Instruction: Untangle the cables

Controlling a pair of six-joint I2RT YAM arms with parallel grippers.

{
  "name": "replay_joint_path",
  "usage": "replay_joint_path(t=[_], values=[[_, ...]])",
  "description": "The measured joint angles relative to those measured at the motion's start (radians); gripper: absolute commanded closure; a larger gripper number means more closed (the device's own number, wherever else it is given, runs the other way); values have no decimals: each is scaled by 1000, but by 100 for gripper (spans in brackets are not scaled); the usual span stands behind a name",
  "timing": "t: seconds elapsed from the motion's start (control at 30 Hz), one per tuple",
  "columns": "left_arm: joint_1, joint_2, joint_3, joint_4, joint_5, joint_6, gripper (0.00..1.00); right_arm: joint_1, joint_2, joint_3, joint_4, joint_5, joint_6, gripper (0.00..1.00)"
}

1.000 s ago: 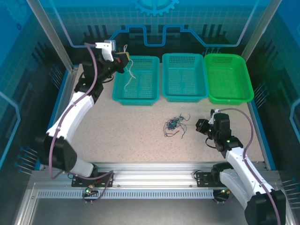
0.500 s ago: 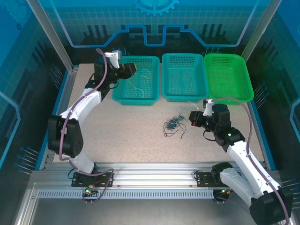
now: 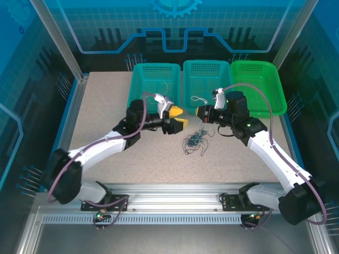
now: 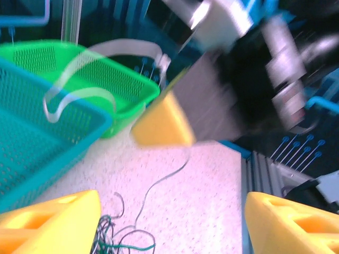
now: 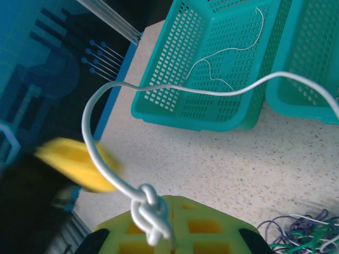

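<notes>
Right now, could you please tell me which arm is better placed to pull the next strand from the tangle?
Left. The left gripper is open and empty beside the tangle of cables; the right gripper is shut on a pale cable strand.

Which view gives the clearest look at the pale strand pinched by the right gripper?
Right wrist: the pale strand is sharp, knotted at the right gripper fingertips and sweeping out in a wide loop. Top external shows the strand as a tiny curl by that gripper; left wrist shows a motion-blurred loop.

2 white-and-black arms [image 3: 100,151], purple-grey arm cables [image 3: 266,103], apparently yellow fingers [image 3: 175,112].
</notes>
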Motion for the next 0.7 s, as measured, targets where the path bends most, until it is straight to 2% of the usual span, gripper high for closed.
replay_joint_path(t=[0.1,0.17,0.2,0.23,0.27,0.3,0.33,0.37,0.43,0.5,0.63,0.67,0.7], values=[[-31,156,2,113,0,-37,12,7,0,8,19,0,55,100],[-50,251,18,172,0,-67,11,18,0,18,30,0,80,100],[-58,303,37,198,0,-90,14,25,0,25,34,0,91,100],[-64,346,55,223,1,-109,21,29,0,30,37,0,98,100],[-68,386,74,249,3,-132,36,33,-1,36,37,0,105,100],[-71,419,89,276,3,-154,64,35,-1,41,37,1,109,100],[-71,438,97,294,7,-166,87,37,-2,44,36,5,112,100],[-71,449,101,317,7,-182,100,37,-3,45,35,13,112,98],[-71,448,100,347,7,-203,100,37,-6,45,19,42,108,91],[-71,428,100,368,1,-228,100,37,-10,45,-9,84,89,73],[-71,354,97,378,-18,-267,100,37,-13,43,-69,167,24,64],[-71,333,97,383,-24,-274,100,37,-15,39,-79,194,11,54],[-71,308,97,356,-44,-283,100,40,-44,-23,-18,252,-21,49]])
